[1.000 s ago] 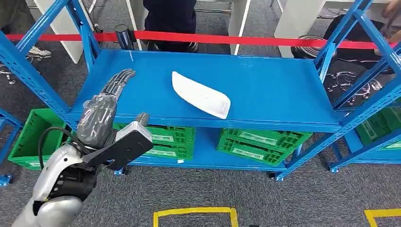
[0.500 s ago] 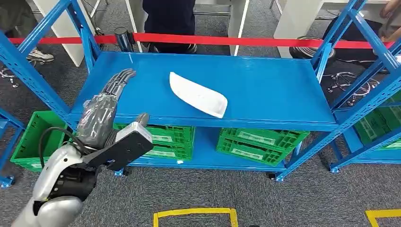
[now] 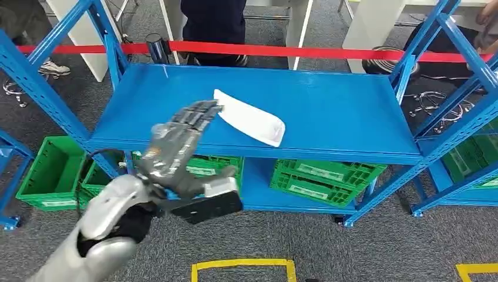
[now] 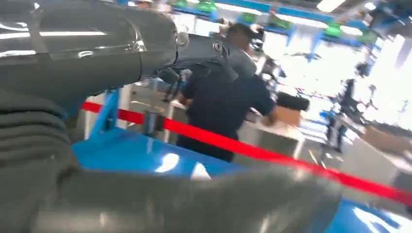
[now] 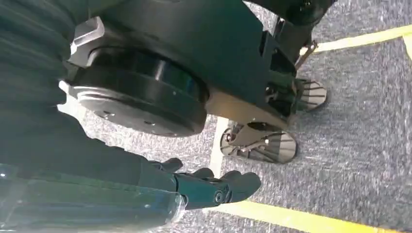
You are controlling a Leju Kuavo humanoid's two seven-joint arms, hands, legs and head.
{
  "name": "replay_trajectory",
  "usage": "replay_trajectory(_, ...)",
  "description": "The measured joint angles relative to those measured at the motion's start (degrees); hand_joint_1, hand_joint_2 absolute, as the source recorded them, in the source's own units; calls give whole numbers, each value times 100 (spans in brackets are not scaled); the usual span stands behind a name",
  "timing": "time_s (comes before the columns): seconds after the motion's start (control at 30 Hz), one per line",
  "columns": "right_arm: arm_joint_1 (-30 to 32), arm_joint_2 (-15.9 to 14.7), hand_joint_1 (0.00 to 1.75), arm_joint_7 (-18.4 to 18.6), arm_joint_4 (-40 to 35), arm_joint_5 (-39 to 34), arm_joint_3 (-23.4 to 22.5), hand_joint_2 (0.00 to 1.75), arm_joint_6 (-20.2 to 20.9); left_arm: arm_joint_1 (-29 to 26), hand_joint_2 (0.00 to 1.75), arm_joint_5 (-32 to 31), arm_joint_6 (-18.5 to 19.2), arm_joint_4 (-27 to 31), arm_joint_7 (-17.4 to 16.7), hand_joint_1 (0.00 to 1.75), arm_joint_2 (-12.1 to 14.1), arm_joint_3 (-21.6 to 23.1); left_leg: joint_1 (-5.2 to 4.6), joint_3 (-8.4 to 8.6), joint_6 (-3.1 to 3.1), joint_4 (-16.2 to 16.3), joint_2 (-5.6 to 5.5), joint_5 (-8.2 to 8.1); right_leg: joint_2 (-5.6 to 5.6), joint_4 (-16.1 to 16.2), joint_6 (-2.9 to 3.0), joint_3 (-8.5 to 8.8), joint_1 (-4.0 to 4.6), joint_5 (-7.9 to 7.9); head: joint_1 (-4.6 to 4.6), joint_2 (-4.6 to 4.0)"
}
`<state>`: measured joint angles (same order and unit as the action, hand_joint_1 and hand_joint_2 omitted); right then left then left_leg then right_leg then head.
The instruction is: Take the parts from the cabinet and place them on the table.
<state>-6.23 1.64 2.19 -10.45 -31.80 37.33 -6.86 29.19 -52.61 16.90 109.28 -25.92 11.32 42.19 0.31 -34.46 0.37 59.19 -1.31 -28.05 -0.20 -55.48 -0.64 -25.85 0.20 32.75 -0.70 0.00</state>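
The left hand [image 3: 176,138] has swung right — open, empty, fingertips now just beside the white part [image 3: 251,118].

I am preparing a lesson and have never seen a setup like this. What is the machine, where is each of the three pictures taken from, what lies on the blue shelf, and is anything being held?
This is a humanoid robot with two silver arms, each ending in a many-fingered hand. The head view looks forward and down from high on its body. There the left hand reaches, fingers spread, over the top board of a blue shelf rack toward a white part, the one item lying on it. I cannot tell whether the fingertips touch the part; nothing is gripped yet. Green crates sit on the lower level, and a red barrier tape runs behind.

The other two pictures come from cameras at the wrists. The left wrist view shows a person behind the tape. The right wrist view looks at the floor, where the right hand hangs, holding nothing.
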Motion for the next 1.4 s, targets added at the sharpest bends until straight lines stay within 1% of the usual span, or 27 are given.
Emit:
replay_trajectory(0.13,-5,2,0,0,0,13,37,175,50,278,175,-59,-59,-846,142,0,-339,317,-2,-3,-1,1,-21,7,-16,0,-5,6,0,-3,0,0)
replay_trajectory(0.27,-3,2,0,0,0,13,50,175,50,411,175,-76,-96,-1343,151,0,-511,504,-2,-2,2,1,-20,9,-24,0,-6,8,0,-4,-2,0)
replay_trajectory(0.4,-1,2,0,0,0,15,50,175,50,474,175,-81,-111,-1601,151,0,-616,614,-1,-2,2,0,-8,9,-25,0,-6,8,1,-4,0,0)
replay_trajectory(0.63,2,2,0,0,0,15,52,175,72,524,175,-81,-96,-1864,144,0,-693,747,-1,5,2,-9,37,10,-12,0,-6,7,2,-4,0,0)
replay_trajectory(0.7,4,4,0,13,0,57,55,175,144,540,175,-96,-123,-1958,56,0,-723,778,-1,7,2,-10,44,10,-6,0,-6,7,2,-4,0,0)
replay_trajectory(0.8,2,35,0,120,0,105,96,175,199,587,175,-140,-394,-2257,-16,0,-813,780,-1,8,2,-10,56,10,0,-1,-6,8,2,-4,-2,0)
replay_trajectory(0.87,2,50,0,182,0,131,133,175,207,577,175,-135,-672,-2443,-29,0,-867,738,-2,8,2,-11,74,9,12,-1,-6,8,2,-4,-2,0)
replay_trajectory(0.93,3,48,0,223,2,181,181,175,184,515,175,0,-1037,-2593,-1,0,-935,636,-3,11,2,-11,92,9,21,-1,-6,8,2,-5,0,0)
replay_trajectory(1.0,2,9,0,216,4,201,190,175,124,424,175,125,-1220,-2675,28,0,-1007,524,-4,12,2,-11,103,9,28,-1,-6,8,2,-5,-2,0)
replay_trajectory(1.03,2,-28,0,136,4,195,192,175,63,394,175,151,-1216,-2711,24,0,-1044,467,-6,12,3,-11,104,9,30,-1,-6,8,2,-5,-2,0)
replay_trajectory(1.1,-1,-98,0,-24,4,131,192,175,-2,424,175,168,-1007,-2762,-57,0,-1095,450,-7,12,3,-11,101,8,29,-1,-7,6,2,-5,-2,0)
replay_trajectory(1.13,-10,-135,0,-28,6,109,190,175,-2,458,175,171,-914,-2803,-75,0,-1134,456,-7,13,3,-11,99,8,29,0,-7,5,1,-5,-2,0)
replay_trajectory(1.2,-12,-186,0,-2,15,113,188,175,2,575,175,133,-903,-2961,-26,0,-1250,470,-7,13,3,-10,93,8,29,0,-8,4,1,-6,-2,0)
replay_trajectory(1.27,-11,-199,0,70,15,166,192,175,31,762,175,-40,-1004,-3283,101,0,-1399,491,-7,13,3,-10,78,8,29,0,-15,4,1,-11,-4,0)
replay_trajectory(1.4,-11,-195,0,94,15,269,203,175,20,1085,175,-317,-1427,-4125,454,0,-1741,515,-7,14,3,-10,67,10,28,0,-21,5,1,-15,-4,0)
